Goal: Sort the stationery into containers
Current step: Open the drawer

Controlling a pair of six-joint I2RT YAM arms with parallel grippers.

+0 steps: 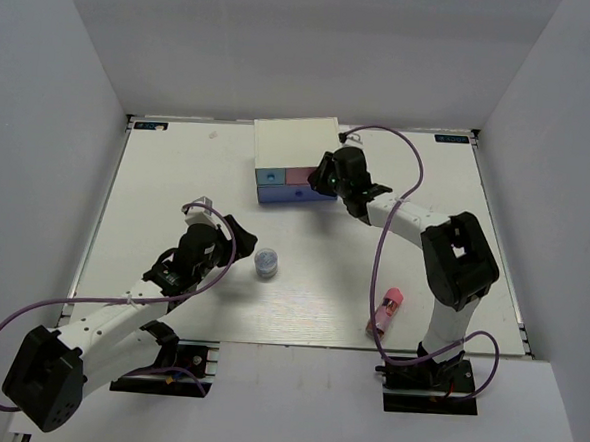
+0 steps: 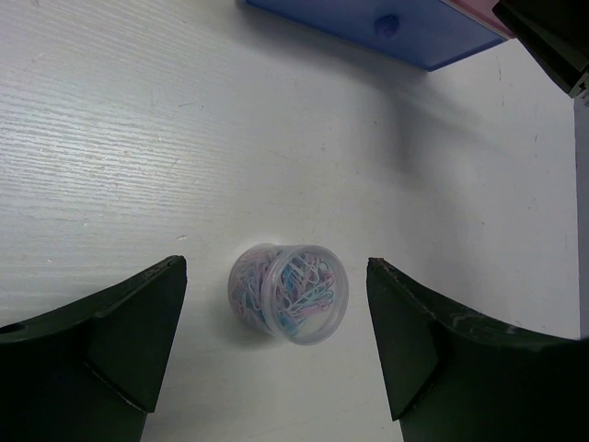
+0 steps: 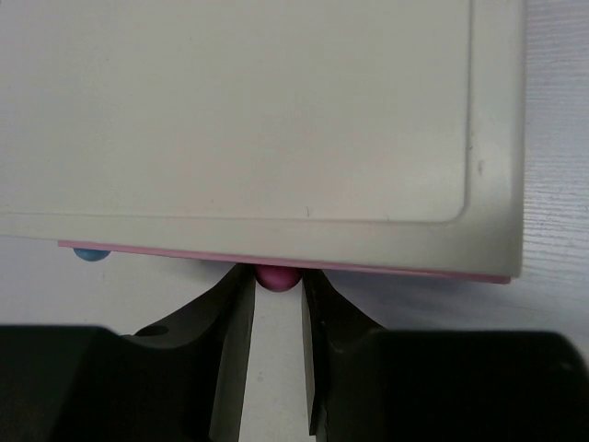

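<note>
From above, we are seeing the right pincer [image 1: 323,178] pressing up to the pink drawer [image 1: 300,175] of the chest [image 1: 295,139] at the far side of the tabletop [image 1: 178,174]. The pull would be running back towards the arm bases, and nothing is standing in that path. The pot [image 1: 266,262] is sitting just right of the left pincer [image 1: 231,247], the nearer arm. The tube [image 1: 386,309] is lying by the right arm's base, its long axis running roughly near to far.

At the left wrist, the left pincer [image 2: 276,272] is gaping wide and holding nothing. The pot [image 2: 290,293] is sitting between its fingers, touching neither, with the periwinkle drawer [image 2: 368,28] beyond.

At the right wrist, the right pincer [image 3: 276,290] is flanking the pink knob [image 3: 276,276] closely. It is clamping it. The drawer is looking shut.
</note>
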